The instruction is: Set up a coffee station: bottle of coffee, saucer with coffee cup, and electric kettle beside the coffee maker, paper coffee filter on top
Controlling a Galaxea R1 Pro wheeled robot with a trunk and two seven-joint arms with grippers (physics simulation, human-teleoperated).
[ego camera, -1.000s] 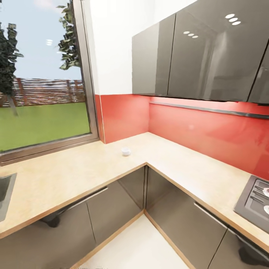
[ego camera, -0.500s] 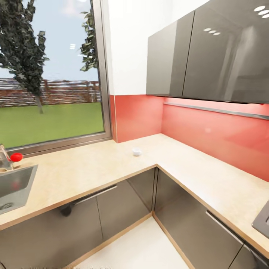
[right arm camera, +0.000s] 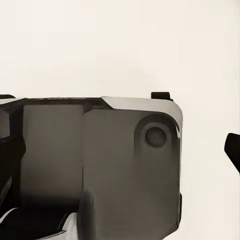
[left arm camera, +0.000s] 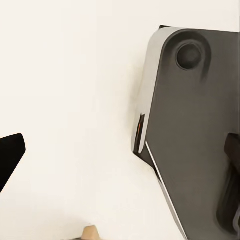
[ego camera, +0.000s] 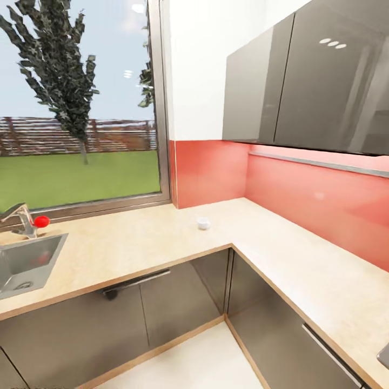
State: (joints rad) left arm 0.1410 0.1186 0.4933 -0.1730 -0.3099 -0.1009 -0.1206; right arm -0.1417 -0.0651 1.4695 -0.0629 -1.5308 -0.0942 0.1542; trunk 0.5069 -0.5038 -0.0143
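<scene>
At twelve o'clock on the desk, the coffee cup sits; camera swung left, sink appearing. Claw states: cannot tell.

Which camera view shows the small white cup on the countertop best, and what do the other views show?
The head view: the cup sits in the open on the countertop near the inner corner, small but unobstructed. Both wrist views look at pale floor and the robot's own dark grey body parts instead.

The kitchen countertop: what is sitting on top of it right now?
The kitchen countertop carries a tiny white coffee cup near the corner, and a steel sink with a tap is set into it. The cup's inside cannot be seen.
</scene>
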